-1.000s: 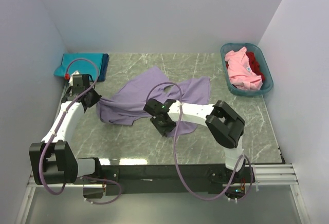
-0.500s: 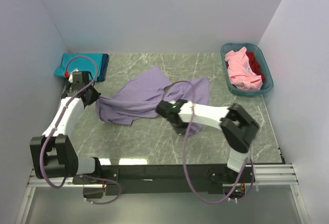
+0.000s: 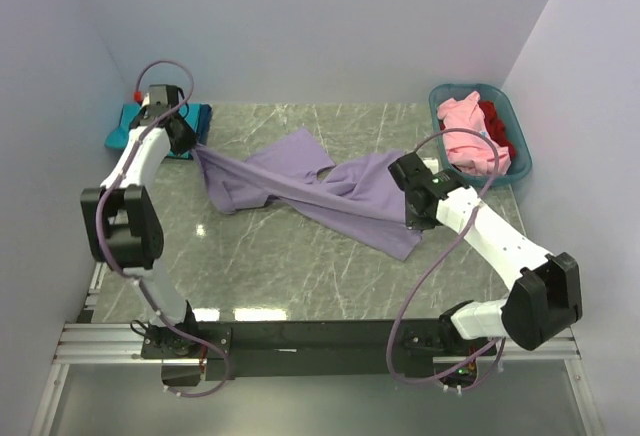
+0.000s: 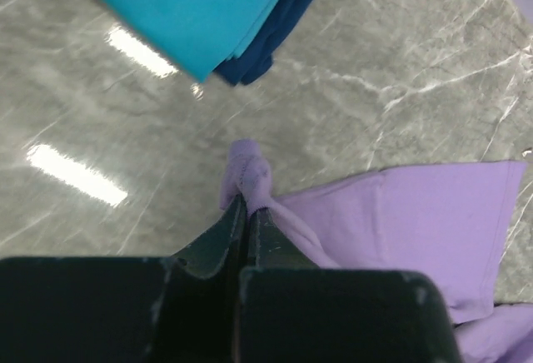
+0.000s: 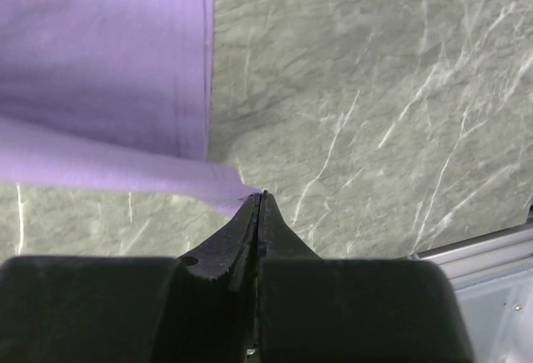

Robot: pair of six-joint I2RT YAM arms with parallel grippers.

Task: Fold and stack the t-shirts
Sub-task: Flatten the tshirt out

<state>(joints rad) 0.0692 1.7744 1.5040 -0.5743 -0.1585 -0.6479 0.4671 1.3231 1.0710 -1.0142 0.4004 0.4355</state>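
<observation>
The lavender t-shirt (image 3: 300, 181) lies unfolded across the middle of the grey marbled counter (image 3: 280, 276), drawn out in a slanting line between the two arms, with a sleeve or flap turned up toward the far wall. The left hand (image 3: 178, 138) is at the far left corner of the counter, its jaws pressed together on a bunched bit of the shirt's edge. In the left wrist view the left hand (image 4: 247, 201) has a small knot of lavender t-shirt (image 4: 400, 221) poking out above the closed fingertips, and the rest of the cloth trails off to the right. Just beyond it lies the folded teal t-shirt (image 4: 183, 5) on top of the folded dark blue t-shirt (image 4: 283, 26); from above, the teal t-shirt (image 3: 122, 131) and the dark blue t-shirt (image 3: 203, 121) sit in the far left corner, partly hidden by the arm. The right hand (image 3: 418, 218) is at the shirt's right side, near the counter's right half. In the right wrist view the right hand (image 5: 261, 199) is fully closed, and a narrow fold of the lavender t-shirt (image 5: 100, 72) runs right up to its tips, apparently nipped there. At the far right corner stands a teal-blue basket (image 3: 520, 171) holding a crumpled pink t-shirt (image 3: 465, 141) and a red t-shirt (image 3: 500, 128) behind it.
</observation>
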